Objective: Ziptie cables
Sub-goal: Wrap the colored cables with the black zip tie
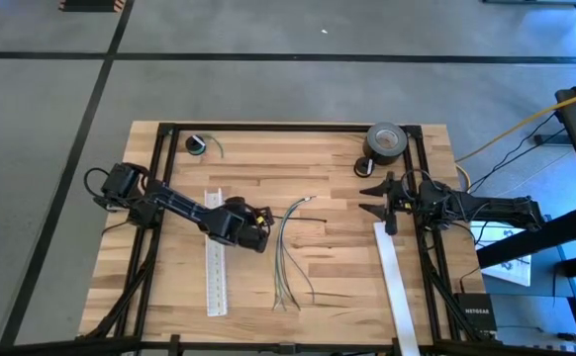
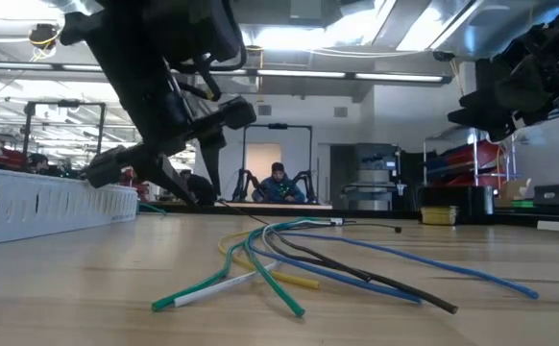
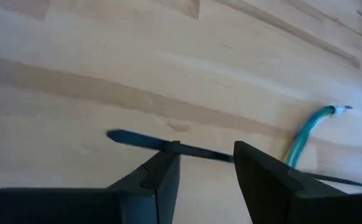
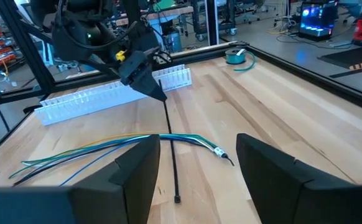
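Observation:
The cables (image 1: 288, 255) lie loose on the wooden table's middle, a bundle of grey, green and pale yellow wires (image 2: 289, 255) fanning toward the near edge. One thin black ziptie (image 4: 170, 155) crosses under their far ends (image 4: 187, 138). My left gripper (image 1: 264, 235) is just left of the cables, tipped down at the ziptie's left end. Its fingers stand apart (image 3: 206, 163) and the strip (image 3: 199, 152) runs across the gap at their tips. My right gripper (image 1: 382, 198) waits open above the right rail, nothing between its fingers (image 4: 196, 174). My left gripper comes at the ziptie slanting down from the table's left. The strip (image 3: 187, 149) runs from one fingertip (image 3: 168, 163) to the other, along the gap and not through it. Whether the fingertips touch it, I cannot tell.
A long white slotted strip (image 1: 214, 272) lies behind my left gripper, and a plain one along the right side. A dark tape roll (image 1: 385, 140) sits at the far right and a small coil with a green wire (image 1: 199, 145) at the far left. Black rails frame the table.

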### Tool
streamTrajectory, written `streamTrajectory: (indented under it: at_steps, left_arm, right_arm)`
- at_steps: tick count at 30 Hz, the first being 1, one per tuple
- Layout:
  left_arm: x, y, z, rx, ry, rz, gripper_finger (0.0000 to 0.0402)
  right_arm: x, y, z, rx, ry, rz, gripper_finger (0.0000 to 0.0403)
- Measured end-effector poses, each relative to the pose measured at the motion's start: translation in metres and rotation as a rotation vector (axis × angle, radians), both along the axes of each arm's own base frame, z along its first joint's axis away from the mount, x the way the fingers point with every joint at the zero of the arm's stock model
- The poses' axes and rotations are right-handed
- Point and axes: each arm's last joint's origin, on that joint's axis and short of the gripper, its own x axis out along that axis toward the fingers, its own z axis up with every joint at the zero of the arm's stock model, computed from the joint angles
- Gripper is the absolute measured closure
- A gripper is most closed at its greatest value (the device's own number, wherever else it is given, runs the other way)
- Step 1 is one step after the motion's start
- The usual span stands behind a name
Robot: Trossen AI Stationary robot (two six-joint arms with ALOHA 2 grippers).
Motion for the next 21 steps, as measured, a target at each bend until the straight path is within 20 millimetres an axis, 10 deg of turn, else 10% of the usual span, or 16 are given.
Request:
streamTrajectory:
  at_steps: [21]
  left_arm:
    - [-0.0015, 0.0029, 0.0016, 0.200, 0.153, -0.148, 0.0397]
  right_arm:
    - [0.0002, 0.0023, -0.0009, 0.202, -0.004, 0.044, 0.0201]
